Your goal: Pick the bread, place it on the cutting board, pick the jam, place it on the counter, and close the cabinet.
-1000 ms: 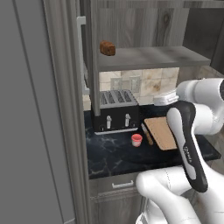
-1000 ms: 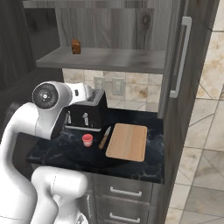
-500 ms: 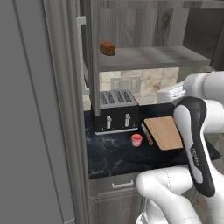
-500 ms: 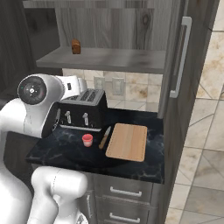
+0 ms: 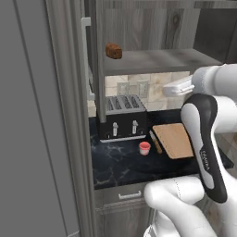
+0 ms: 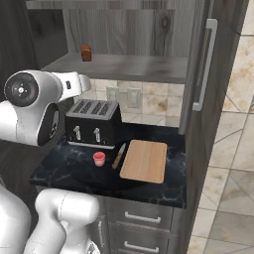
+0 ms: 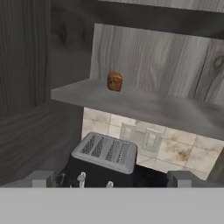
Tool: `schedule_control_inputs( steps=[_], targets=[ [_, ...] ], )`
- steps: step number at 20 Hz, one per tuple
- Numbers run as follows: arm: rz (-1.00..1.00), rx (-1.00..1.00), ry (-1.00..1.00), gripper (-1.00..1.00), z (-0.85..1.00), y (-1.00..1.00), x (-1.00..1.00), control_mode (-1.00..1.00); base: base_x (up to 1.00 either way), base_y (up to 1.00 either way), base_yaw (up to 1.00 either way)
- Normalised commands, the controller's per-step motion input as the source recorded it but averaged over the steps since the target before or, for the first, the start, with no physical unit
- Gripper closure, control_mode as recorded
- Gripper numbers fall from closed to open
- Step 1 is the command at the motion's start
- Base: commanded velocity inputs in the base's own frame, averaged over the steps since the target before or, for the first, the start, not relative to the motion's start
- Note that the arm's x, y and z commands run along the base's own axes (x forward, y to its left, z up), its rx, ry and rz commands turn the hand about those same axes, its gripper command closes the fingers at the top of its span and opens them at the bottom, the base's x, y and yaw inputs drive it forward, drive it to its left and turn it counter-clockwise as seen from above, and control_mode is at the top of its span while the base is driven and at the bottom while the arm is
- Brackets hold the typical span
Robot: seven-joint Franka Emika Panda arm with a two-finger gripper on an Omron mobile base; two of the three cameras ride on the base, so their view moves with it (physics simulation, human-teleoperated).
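Note:
The bread (image 5: 113, 51) (image 6: 86, 52) (image 7: 114, 81), a small dark brown chunk, sits on the grey shelf of the open cabinet (image 5: 157, 60) (image 6: 198, 74). My gripper (image 7: 111, 179) is open, its fingertips (image 7: 41, 178) wide apart with nothing between them. It hangs well short of the bread, lower than the shelf and above the toaster. The white hand (image 5: 178, 86) (image 6: 79, 84) shows in both base views. The jam (image 5: 144, 148) (image 6: 99, 158) stands on the black counter (image 5: 120, 162) (image 6: 74, 163) in front of the toaster. The cutting board (image 5: 175, 140) (image 6: 145, 160) lies to its right, bare.
A black toaster (image 5: 122, 118) (image 6: 94, 121) (image 7: 105, 153) stands under the shelf. A wooden-handled knife (image 5: 155, 142) (image 6: 118, 156) lies between the jam and the board. The right cabinet door's bar handle (image 6: 206, 64) sticks out; a tall grey panel (image 5: 37, 115) walls the left.
The hand has risen a little towards the shelf and the elbow has swung outward. The gripper stays open. Bread, jam and board have not moved.

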Motion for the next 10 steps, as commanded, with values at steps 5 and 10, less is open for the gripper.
schedule_control_inputs(
  steps=[5,10],
  targets=[
    [0.00,0.00,-0.03,-1.00,0.23,0.11,0.01,-1.00,0.00,0.00,0.00],
    [0.00,0.00,-0.02,-1.00,0.19,0.08,0.09,-1.00,0.00,0.00,0.00]
  ],
)
